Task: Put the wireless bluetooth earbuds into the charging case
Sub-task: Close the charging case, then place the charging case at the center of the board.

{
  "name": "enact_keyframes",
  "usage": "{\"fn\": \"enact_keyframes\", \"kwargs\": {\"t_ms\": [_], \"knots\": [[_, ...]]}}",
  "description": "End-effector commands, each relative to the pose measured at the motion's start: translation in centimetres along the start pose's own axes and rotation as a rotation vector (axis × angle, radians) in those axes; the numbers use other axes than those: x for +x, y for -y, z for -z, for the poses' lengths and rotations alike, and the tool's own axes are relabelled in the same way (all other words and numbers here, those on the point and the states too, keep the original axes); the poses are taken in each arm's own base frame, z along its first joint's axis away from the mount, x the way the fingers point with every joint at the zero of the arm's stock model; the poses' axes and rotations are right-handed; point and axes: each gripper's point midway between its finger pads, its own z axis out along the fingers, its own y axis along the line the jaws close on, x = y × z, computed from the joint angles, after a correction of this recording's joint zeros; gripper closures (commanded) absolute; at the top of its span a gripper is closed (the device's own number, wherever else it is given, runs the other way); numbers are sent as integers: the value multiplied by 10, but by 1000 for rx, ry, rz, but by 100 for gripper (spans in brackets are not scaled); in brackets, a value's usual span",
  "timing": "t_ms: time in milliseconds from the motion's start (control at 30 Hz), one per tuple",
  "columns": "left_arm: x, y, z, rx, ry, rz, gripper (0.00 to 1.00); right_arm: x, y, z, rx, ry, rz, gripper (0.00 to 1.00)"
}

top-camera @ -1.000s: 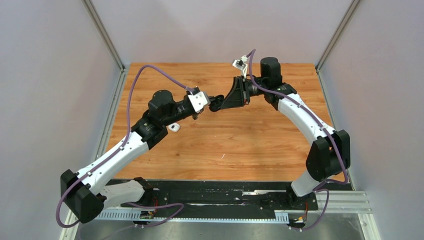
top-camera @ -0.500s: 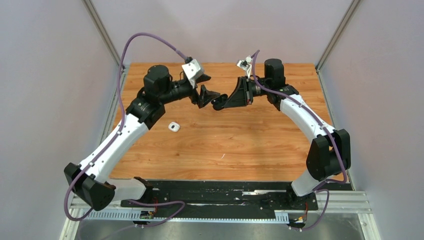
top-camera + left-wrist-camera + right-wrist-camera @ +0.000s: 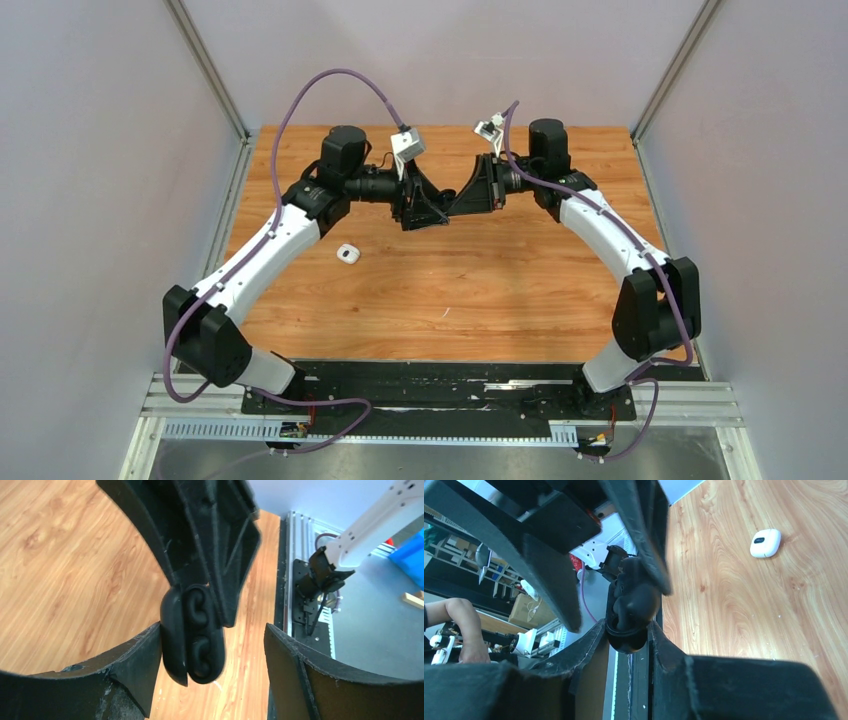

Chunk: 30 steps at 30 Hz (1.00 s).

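Note:
My right gripper (image 3: 626, 630) is shut on a black charging case (image 3: 630, 602) and holds it above the table's middle (image 3: 436, 210). The case stands open in the left wrist view, its lid (image 3: 172, 630) folded beside the base. Two black rounded earbuds (image 3: 199, 652) appear to sit in the base's wells. My left gripper (image 3: 212, 645) is open, and its wide-spread fingers (image 3: 135, 665) flank the case. The left finger is close against the lid and the right finger stands well apart. In the top view the left gripper (image 3: 418, 203) meets the right gripper (image 3: 447, 207) nose to nose.
A small white closed case (image 3: 348, 254) lies on the wooden table (image 3: 480, 290), left of centre and below the left arm; the same white case (image 3: 765, 543) shows in the right wrist view. Metal rails and cables run along the near edge (image 3: 450, 400).
The left arm turned its wrist, staying close to the black case in the right gripper. Its gripper went from shut to open. The right arm stayed put.

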Motion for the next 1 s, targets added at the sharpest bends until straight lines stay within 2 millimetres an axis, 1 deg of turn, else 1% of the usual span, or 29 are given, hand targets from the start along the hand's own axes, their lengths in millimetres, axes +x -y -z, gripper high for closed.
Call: {"fn": "enact_keyframes", "kwargs": {"t_ms": [0, 100, 200, 267, 300, 333, 367, 400, 433, 467, 533, 567, 633, 667, 700, 733, 767, 800, 833, 967], "knots": [[-29, 33, 9, 142, 46, -99, 23, -4, 24, 7, 55, 38, -48, 100], [-30, 39, 12, 160, 49, -108, 24, -5, 35, 12, 82, 56, -81, 100], [-30, 37, 12, 148, 52, -132, 25, -4, 44, 17, 92, 62, -103, 100], [-28, 30, 12, 100, 49, -136, 28, -2, 50, 19, 101, 66, -116, 100], [-29, 14, 13, -2, 50, -133, 28, 3, 56, 21, 114, 67, -136, 100], [-30, -7, 17, -138, 47, -127, 28, 10, 66, 23, 144, 67, -162, 100], [-29, -19, 22, -210, 42, -127, 25, 21, 82, 27, 205, 71, -212, 100], [-28, -42, 31, -357, 28, -134, 23, 35, 95, 31, 245, 71, -272, 100], [-26, -53, 37, -421, 19, -134, 20, 49, 106, 35, 275, 70, -330, 100], [-23, -67, 47, -512, -5, -130, 19, 64, 116, 37, 305, 62, -386, 100], [-15, -82, 60, -602, -36, -112, 18, 91, 129, 39, 339, 40, -454, 100], [-13, -86, 65, -625, -44, -97, 16, 102, 134, 38, 341, 28, -484, 100], [2, -87, 69, -644, -84, -59, 16, 120, 145, 36, 361, 2, -524, 100], [5, -86, 70, -644, -91, -50, 16, 126, 152, 35, 381, -6, -538, 100], [14, -84, 70, -642, -108, -21, 16, 130, 159, 34, 396, -15, -554, 100], [18, -83, 70, -639, -115, -6, 16, 134, 166, 34, 407, -23, -568, 100], [27, -82, 70, -638, -130, 25, 16, 139, 173, 34, 418, -34, -584, 100], [31, -81, 71, -642, -133, 38, 17, 143, 180, 34, 438, -44, -595, 100], [39, -82, 71, -644, -146, 53, 17, 150, 187, 34, 462, -59, -608, 100], [52, -79, 72, -648, -159, 99, 17, 174, 212, 36, 582, -116, -671, 100]]}}
